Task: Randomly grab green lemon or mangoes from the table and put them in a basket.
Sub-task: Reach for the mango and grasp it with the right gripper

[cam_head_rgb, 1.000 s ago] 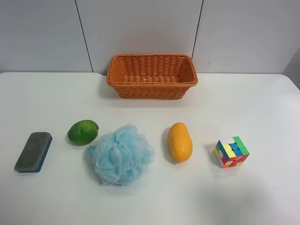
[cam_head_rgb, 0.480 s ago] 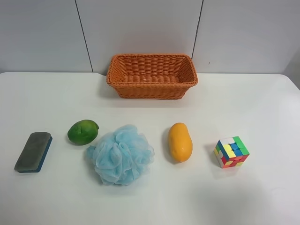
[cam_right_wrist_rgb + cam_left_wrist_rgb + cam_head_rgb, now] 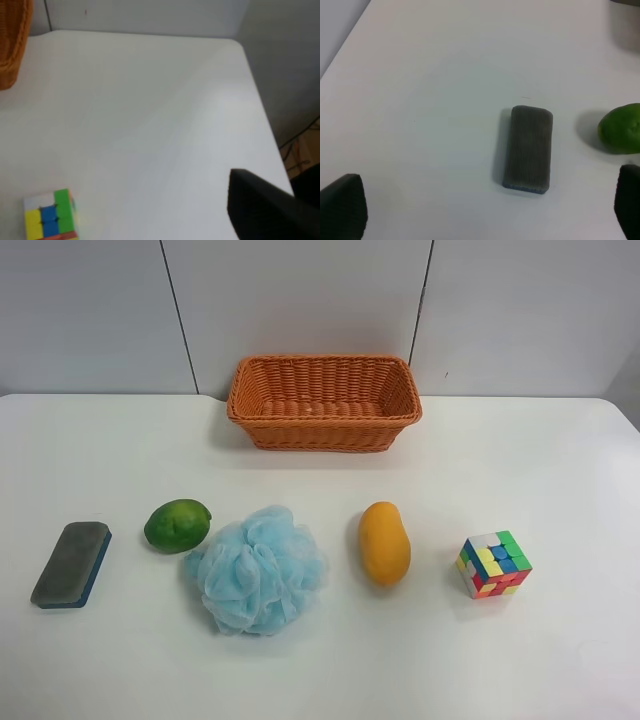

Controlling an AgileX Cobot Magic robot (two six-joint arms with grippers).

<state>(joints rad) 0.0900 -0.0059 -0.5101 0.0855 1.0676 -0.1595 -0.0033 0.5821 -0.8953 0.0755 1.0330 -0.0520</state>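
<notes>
Green lemon (image 3: 177, 525) lies left, just beside the sponge (image 3: 257, 570); mango (image 3: 384, 543) lies right. Left jaws gape empty; right jaws are empty too, but whether open or closed cannot be judged. A grab may snag the sponge or roll the lemon.

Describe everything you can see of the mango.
The mango is a smooth, orange-yellow oblong fruit, whole and unmarked as far as shows. It lies on its side on the white table, long axis roughly toward the basket, between the blue bath sponge and the puzzle cube, touching neither. Only the table touches it.
</notes>
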